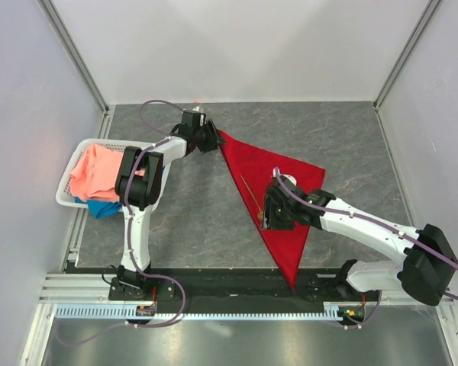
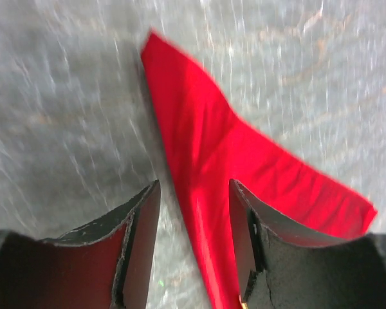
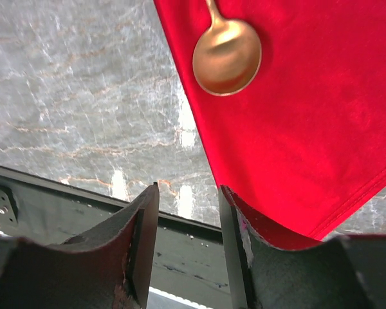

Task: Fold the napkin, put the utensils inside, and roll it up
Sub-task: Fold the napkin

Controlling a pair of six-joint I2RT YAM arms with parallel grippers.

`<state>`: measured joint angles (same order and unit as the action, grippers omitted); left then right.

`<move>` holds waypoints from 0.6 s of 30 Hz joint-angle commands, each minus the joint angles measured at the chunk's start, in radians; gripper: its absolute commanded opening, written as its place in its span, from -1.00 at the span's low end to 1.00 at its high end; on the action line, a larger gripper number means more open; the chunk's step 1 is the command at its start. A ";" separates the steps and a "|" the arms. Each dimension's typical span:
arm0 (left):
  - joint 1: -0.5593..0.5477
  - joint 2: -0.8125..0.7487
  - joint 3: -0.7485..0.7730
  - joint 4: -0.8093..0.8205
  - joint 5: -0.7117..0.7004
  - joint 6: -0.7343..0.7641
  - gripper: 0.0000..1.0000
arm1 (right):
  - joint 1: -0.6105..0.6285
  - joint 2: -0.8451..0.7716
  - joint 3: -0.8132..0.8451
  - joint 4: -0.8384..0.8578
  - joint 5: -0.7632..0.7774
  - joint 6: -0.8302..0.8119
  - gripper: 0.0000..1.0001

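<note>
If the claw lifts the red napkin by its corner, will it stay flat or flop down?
Probably flop: the napkin lies thin and creased, so it looks soft. It likely weighs little. The spoon resting on it would probably slide off.

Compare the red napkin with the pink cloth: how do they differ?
The napkin lies flat on the table, folded into a triangle; the pink cloth is bunched in the basket. The napkin is deep red, the pink cloth salmon. Both are soft fabric.
</note>
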<state>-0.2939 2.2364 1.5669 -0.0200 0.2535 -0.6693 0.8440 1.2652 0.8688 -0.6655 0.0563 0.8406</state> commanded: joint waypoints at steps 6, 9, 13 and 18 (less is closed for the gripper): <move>0.021 0.078 0.150 -0.063 -0.042 -0.059 0.07 | -0.037 -0.007 0.036 0.055 -0.052 -0.041 0.02; 0.021 0.086 0.170 -0.087 -0.048 -0.064 -0.11 | -0.040 0.000 0.045 0.066 -0.053 -0.046 0.02; 0.021 0.103 0.192 -0.122 -0.056 -0.075 -0.17 | -0.040 0.000 0.058 0.073 -0.053 -0.049 0.03; 0.021 0.138 0.246 -0.169 -0.056 -0.075 -0.24 | -0.042 -0.003 0.061 0.083 -0.055 -0.048 0.04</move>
<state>-0.2745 2.3390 1.7458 -0.1410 0.2138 -0.7170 0.8066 1.2636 0.8886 -0.6128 0.0097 0.8028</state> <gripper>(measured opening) 0.383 0.515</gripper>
